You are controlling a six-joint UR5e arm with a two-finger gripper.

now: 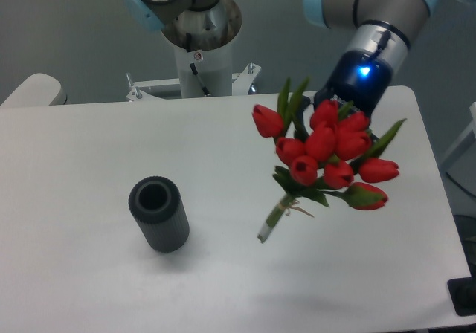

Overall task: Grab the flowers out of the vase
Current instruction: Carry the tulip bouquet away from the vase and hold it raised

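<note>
The flowers (327,151) are a tight bunch of red tulip buds with green leaves. They hang tilted in the air over the right half of the table, and their short pale stems (272,220) point down and to the left. My gripper (332,101) comes in from the upper right, under a wrist with a blue light, and is shut on the bunch. The buds hide its fingertips. The vase (160,218) is dark grey and ribbed. It stands on the left of the table with its round hole showing, well apart from the flowers.
The white table (89,147) has rounded corners, and its right edge is close to the flowers. The arm's base column (201,43) stands behind the table's far edge at centre. A dark object (465,297) sits off the table's lower right corner.
</note>
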